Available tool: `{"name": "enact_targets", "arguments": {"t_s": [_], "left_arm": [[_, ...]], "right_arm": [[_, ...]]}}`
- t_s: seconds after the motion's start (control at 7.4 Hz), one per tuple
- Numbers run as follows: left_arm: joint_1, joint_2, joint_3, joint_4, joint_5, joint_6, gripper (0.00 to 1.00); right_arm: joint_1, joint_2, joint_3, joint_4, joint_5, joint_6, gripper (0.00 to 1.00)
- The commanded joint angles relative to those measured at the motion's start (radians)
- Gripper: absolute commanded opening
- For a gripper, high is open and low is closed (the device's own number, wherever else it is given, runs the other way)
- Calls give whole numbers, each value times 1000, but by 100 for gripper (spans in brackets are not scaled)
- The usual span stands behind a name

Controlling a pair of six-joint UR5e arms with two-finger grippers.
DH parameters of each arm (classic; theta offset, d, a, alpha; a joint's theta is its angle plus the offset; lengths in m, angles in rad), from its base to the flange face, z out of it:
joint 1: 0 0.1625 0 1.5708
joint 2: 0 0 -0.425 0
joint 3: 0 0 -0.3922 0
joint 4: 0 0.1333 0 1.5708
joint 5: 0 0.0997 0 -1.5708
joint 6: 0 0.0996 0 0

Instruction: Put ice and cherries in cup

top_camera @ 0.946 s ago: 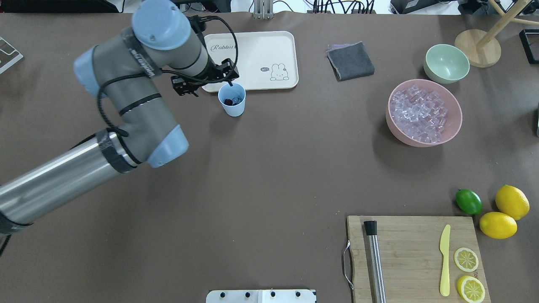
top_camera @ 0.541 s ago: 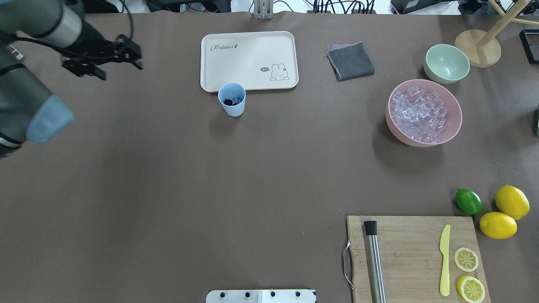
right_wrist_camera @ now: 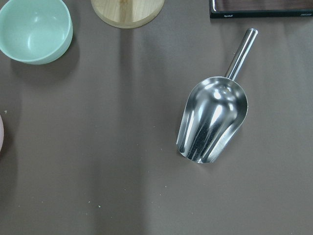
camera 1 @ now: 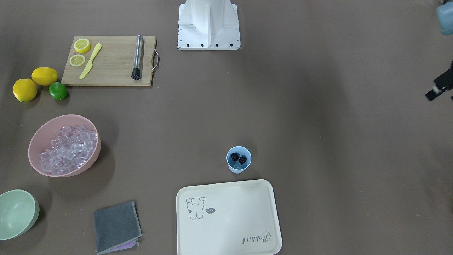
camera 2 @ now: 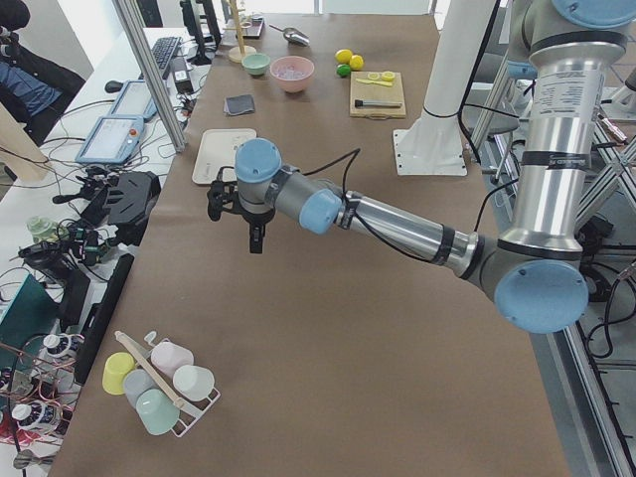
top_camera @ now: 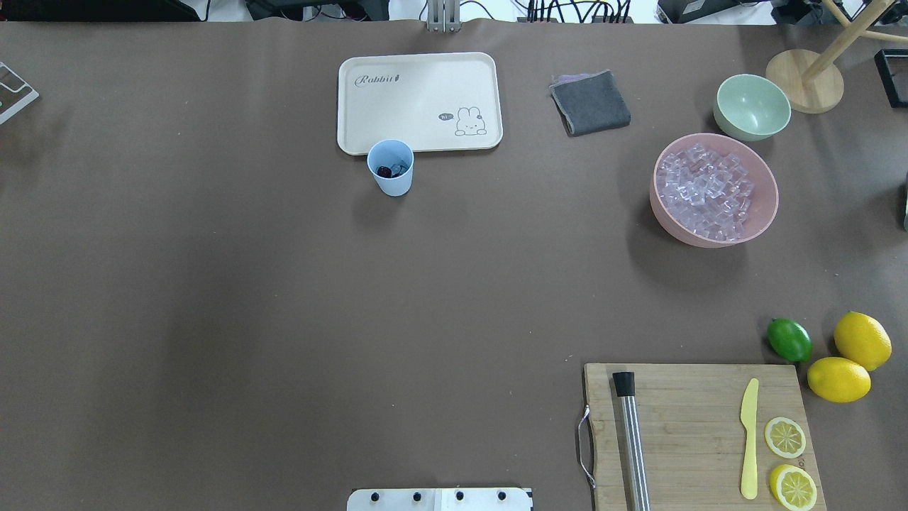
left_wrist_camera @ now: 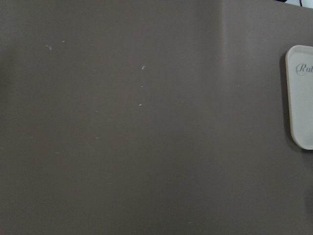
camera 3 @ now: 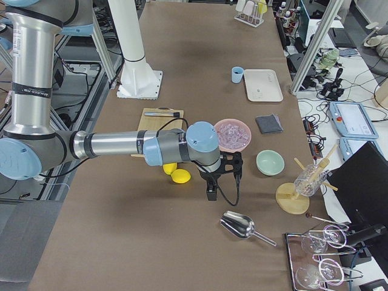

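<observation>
The light-blue cup [top_camera: 391,177] stands upright just in front of the cream tray, behind it in the front view [camera 1: 239,167]. The dark cherries [camera 1: 238,157] lie inside it, with a clear ice cube [top_camera: 399,169] beside them. Many more ice cubes [top_camera: 702,191] fill the pink bowl [top_camera: 762,213]. My left gripper [camera 2: 254,241] hangs above bare table far left of the cup. Only a piece of it shows at the front view's right edge [camera 1: 439,88], and its jaws stand open. My right gripper [camera 3: 210,193] hovers right of the pink bowl. It is open.
A steel scoop [right_wrist_camera: 212,120] lies below the right wrist, near the pale green bowl [top_camera: 752,106]. A grey cloth [top_camera: 590,103] lies by the tray [top_camera: 418,99]. A cutting board [top_camera: 695,426] with muddler, knife and lemon slices, a lime [top_camera: 789,339] and lemons sit front right.
My left arm has pulled away from the cup, swung to the left and left the overhead view. The cup with cherries and ice has stayed in place.
</observation>
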Motion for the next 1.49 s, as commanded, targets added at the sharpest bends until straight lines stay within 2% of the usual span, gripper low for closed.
{"name": "enact_targets", "arguments": {"t_s": [0.0, 0.14, 0.27, 0.41, 0.54, 0.68, 0.81, 0.95, 1.08, 1.35], "left_arm": [[-157, 218, -14, -20, -41, 345, 98], [-214, 250, 5, -20, 18, 442, 98], [-228, 277, 53, -49, 163, 526, 98], [-227, 258, 138, -88, 187, 547, 98], [-227, 242, 160, -108, 188, 534, 98], [-225, 206, 127, -103, 185, 385, 98], [-199, 186, 142, -106, 189, 353, 98], [-134, 114, 171, -90, 192, 342, 98], [-128, 75, 211, -74, 191, 343, 98], [-127, 66, 223, -74, 197, 345, 98]], "right_arm": [[0, -3, -3, -2, 10, 0, 99], [0, -3, -3, -2, 10, 0, 99], [0, -8, -3, -2, 10, 0, 99], [0, -6, -3, -2, 10, 0, 99], [0, -6, -4, -2, 10, 0, 99], [0, -6, -6, -2, 5, 0, 99], [0, -6, -4, -2, -2, 0, 99], [-1, -6, -4, -2, -3, 0, 99], [-1, -6, -9, -5, -1, 1, 99], [-3, 8, -38, -30, -1, 0, 99]]}}
